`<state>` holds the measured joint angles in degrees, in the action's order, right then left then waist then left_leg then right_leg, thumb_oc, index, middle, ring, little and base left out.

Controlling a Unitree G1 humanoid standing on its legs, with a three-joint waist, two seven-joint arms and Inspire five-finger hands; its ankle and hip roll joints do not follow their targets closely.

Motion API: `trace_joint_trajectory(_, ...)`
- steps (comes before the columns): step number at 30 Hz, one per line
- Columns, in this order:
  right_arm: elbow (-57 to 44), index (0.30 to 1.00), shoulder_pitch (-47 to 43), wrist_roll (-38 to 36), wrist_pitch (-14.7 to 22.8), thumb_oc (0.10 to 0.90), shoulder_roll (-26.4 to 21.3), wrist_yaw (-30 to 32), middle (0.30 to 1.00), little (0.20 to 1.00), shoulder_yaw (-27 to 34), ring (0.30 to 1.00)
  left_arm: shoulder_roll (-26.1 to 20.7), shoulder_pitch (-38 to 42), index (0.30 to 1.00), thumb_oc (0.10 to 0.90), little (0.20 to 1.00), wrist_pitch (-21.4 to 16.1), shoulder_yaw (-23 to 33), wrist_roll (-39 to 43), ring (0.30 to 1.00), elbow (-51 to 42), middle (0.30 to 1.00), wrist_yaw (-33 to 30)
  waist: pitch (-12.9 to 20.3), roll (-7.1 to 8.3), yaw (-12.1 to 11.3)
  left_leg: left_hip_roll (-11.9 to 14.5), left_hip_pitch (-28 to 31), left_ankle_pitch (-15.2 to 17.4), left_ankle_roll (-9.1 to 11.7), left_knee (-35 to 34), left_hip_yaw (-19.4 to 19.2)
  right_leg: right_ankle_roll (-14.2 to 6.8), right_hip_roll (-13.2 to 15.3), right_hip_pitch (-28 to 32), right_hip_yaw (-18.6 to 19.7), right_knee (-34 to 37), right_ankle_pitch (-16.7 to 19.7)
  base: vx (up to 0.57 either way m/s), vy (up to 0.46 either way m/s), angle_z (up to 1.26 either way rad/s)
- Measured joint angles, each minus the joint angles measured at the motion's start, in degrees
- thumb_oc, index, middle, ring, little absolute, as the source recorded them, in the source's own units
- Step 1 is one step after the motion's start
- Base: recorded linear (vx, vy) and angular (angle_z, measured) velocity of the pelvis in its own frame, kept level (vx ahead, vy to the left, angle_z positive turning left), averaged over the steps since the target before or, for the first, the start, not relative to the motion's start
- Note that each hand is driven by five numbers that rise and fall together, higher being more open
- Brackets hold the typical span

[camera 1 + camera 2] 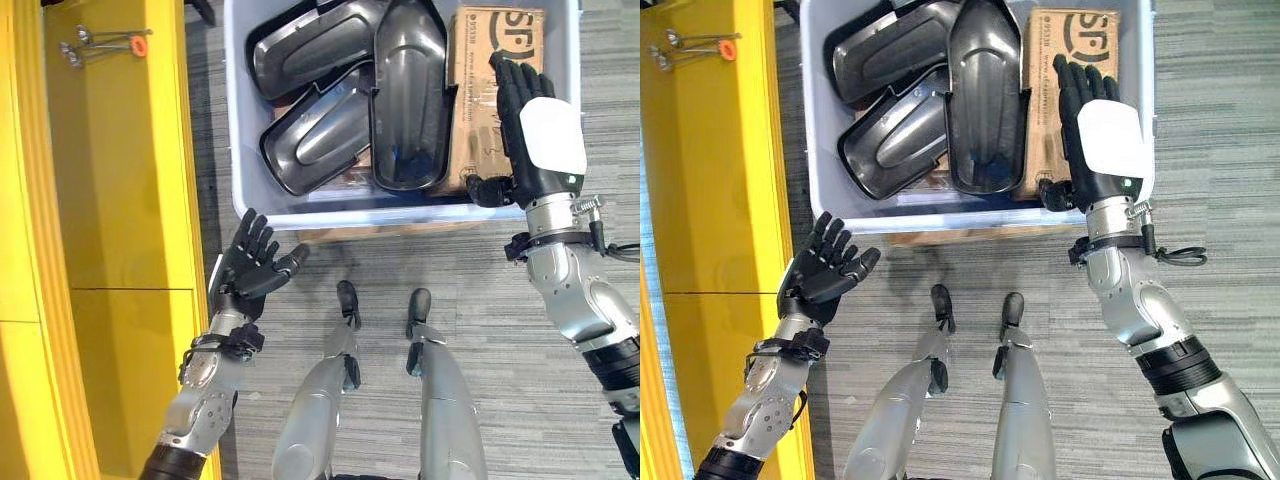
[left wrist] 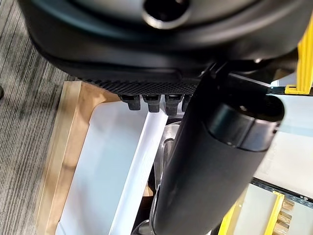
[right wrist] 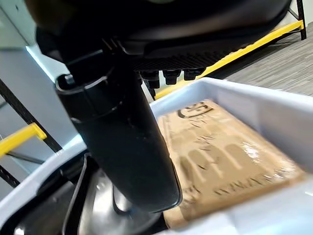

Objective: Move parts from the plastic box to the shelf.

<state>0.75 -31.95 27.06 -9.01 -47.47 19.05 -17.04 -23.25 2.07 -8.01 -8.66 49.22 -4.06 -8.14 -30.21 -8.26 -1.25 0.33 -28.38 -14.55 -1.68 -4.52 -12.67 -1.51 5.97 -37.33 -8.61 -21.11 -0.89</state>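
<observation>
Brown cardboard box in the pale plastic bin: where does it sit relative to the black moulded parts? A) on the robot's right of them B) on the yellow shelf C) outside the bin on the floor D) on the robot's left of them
A: the brown cardboard box lies inside the pale plastic bin, on the robot's right of the black moulded parts, beneath the open right hand.

**Layout: box ahead, shelf on the left**

Plastic box [image 1: 238, 150] sits on a brown stand ahead. Inside: three molded parts [image 1: 405, 95] overlapping at left and centre, cardboard carton [image 1: 480, 70] against the right wall. Shelf [image 1: 110, 180] stands left of the box, small tools [image 1: 100, 45] lying at its far end.
</observation>
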Motion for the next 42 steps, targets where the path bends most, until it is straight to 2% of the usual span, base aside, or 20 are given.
trace_joint_trajectory(3, -0.6, 1.000, 3.4, 2.3, 2.7, 0.900, -0.3, 0.0, 1.000, 1.000, 0.8, 1.000, 0.0, -0.7, 1.000, 0.900, 1.000, -0.7, 0.2, -0.1, 1.000, 0.0, 1.000, 0.0, -0.1, 0.14, -0.2, 0.3, -0.3, 0.0, 0.0, 0.0, 0.1, 0.1, -0.3, 0.0, -0.3, 0.5, 0.1, -0.04, -0.038, 0.01)
trace_joint_trajectory(8, 0.4, 1.000, 3.5, 4.4, 4.2, 0.900, -0.3, 0.7, 1.000, 1.000, 1.9, 1.000, 0.0, -0.6, 1.000, 0.900, 1.000, -0.7, 1.2, -0.1, 1.000, 0.1, 1.000, -0.1, -0.1, 0.89, -0.3, 0.4, -0.6, 0.0, -0.1, 0.0, 0.3, 0.1, -0.5, 0.1, -0.4, 1.1, 0.4, -0.05, -0.049, 0.00)
trace_joint_trajectory(12, 2.1, 1.000, 0.4, 4.4, 4.9, 0.900, 0.0, 1.6, 1.000, 1.000, -0.3, 1.000, 0.0, -0.2, 1.000, 0.900, 1.000, -0.7, 1.2, -0.1, 1.000, 0.2, 1.000, -0.3, -0.1, 0.90, -0.4, 0.3, -0.9, 0.1, -0.2, 0.0, 0.3, -0.2, -0.4, 0.0, -0.4, 1.5, 0.6, 0.00, 0.000, 0.00)
trace_joint_trajectory(14, 2.2, 1.000, -3.6, 4.4, 5.3, 0.900, 0.4, 1.5, 1.000, 1.000, -3.6, 1.000, 0.1, -0.1, 1.000, 0.900, 1.000, -0.8, 1.2, 0.1, 1.000, 0.2, 1.000, -0.3, -0.1, 0.89, -0.7, 0.3, -1.6, 0.1, -0.1, 0.0, 0.5, -0.2, -0.4, -0.5, -0.6, 1.6, 0.6, 0.00, -0.008, 0.02)
trace_joint_trajectory(27, 3.6, 1.000, -11.8, 8.8, 4.9, 0.900, 0.6, -4.3, 1.000, 1.000, -10.6, 1.000, 0.1, 1.9, 1.000, 0.900, 1.000, -0.4, 1.0, 2.4, 1.000, 1.3, 1.000, 0.0, -0.1, 0.84, -2.3, -0.2, -2.8, -0.3, -0.7, 0.0, 0.7, 0.1, 0.3, -1.7, -0.9, 1.2, 0.7, 0.00, -0.001, 0.01)
trace_joint_trajectory(36, 7.1, 1.000, -11.7, 9.0, 3.4, 0.900, 0.4, -5.6, 1.000, 1.000, -11.6, 1.000, 0.1, 2.6, 1.000, 0.900, 1.000, 0.5, 1.0, 2.4, 1.000, 1.3, 1.000, 0.5, -0.1, 0.83, -2.3, -0.5, -3.0, -0.2, -0.5, 0.0, 1.3, -0.2, 0.7, -1.8, -1.4, 0.9, 0.5, 0.00, -0.001, 0.01)
trace_joint_trajectory(38, 7.0, 1.000, -11.5, 10.7, 2.8, 0.900, 0.4, -3.5, 1.000, 1.000, -11.4, 1.000, 0.1, 2.6, 1.000, 0.900, 1.000, 0.3, 1.3, 2.4, 1.000, 1.1, 1.000, 0.5, -0.1, 0.81, -2.3, -0.5, -3.6, -0.2, -0.4, 0.0, 1.3, -0.2, 0.6, -2.4, -1.3, 0.8, 0.5, 0.02, 0.020, -0.01)
trace_joint_trajectory(42, 4.8, 1.000, -9.5, 13.6, 1.4, 0.900, -0.1, 5.9, 1.000, 1.000, -9.1, 1.000, 0.1, 2.4, 1.000, 0.900, 1.000, 0.3, 1.6, 2.4, 1.000, 0.5, 1.000, 0.0, -0.1, 0.81, -2.1, -0.5, -3.8, -0.1, -0.4, 0.0, 1.0, -0.2, 0.7, -2.8, -1.0, 0.7, 0.5, 0.03, 0.040, -0.03)
